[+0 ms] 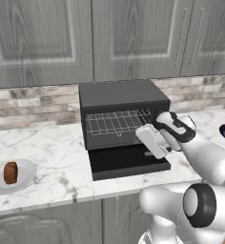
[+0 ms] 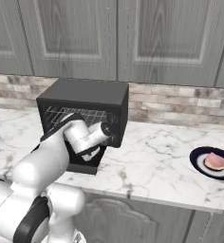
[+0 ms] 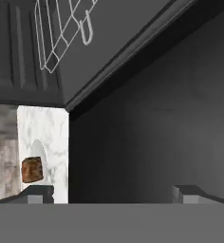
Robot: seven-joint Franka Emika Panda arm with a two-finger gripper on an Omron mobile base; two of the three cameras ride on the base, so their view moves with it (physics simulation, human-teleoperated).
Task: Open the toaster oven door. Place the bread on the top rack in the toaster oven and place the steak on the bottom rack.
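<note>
The oven door [image 1: 128, 164] lies open and flat at the frame centre. The gripper [image 1: 150, 143] hangs just above its right part, jaws spread and empty. The bread [image 1: 10, 172] sits on a plate [image 1: 26, 178] at lower left; the steak [image 2: 215, 162] is at the right.

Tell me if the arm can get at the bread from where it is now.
Probably yes: the gripper is open and empty over the lowered toaster oven door, and bare counter lies between it and the bread.
</note>
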